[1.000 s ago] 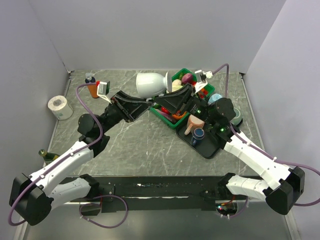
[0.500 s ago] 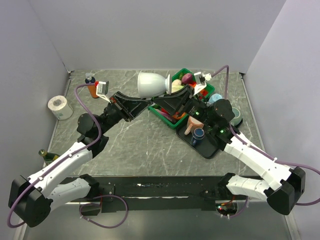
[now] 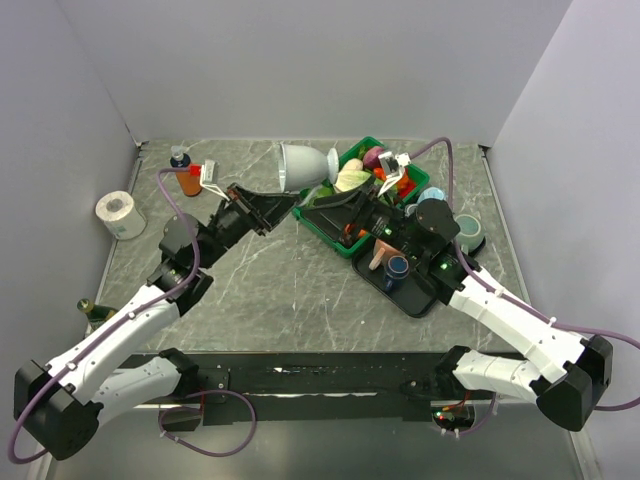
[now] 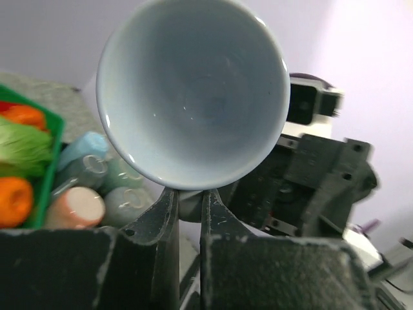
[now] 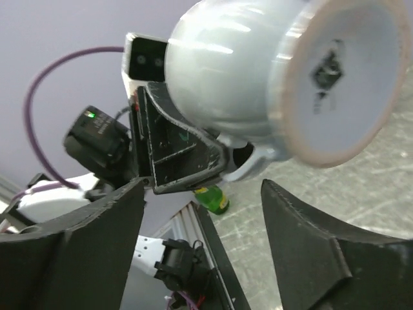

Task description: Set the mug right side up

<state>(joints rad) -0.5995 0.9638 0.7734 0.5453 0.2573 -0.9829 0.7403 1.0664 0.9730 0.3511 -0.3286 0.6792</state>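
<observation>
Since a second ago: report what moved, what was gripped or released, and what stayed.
The left gripper, shut on the mug, stretched forward a little and carried the mug slightly toward the far wall. The right gripper tipped lower near the mug's base, open and not touching it; whether it held the mug before is unclear. The green basket, black tray and paper roll stayed put.

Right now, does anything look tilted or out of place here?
Yes: the white mug is off the table, lying on its side in the left gripper, which pinches it near the handle. Its mouth faces the left wrist camera, its base the open right gripper. Nothing looks spilled or broken.
</observation>
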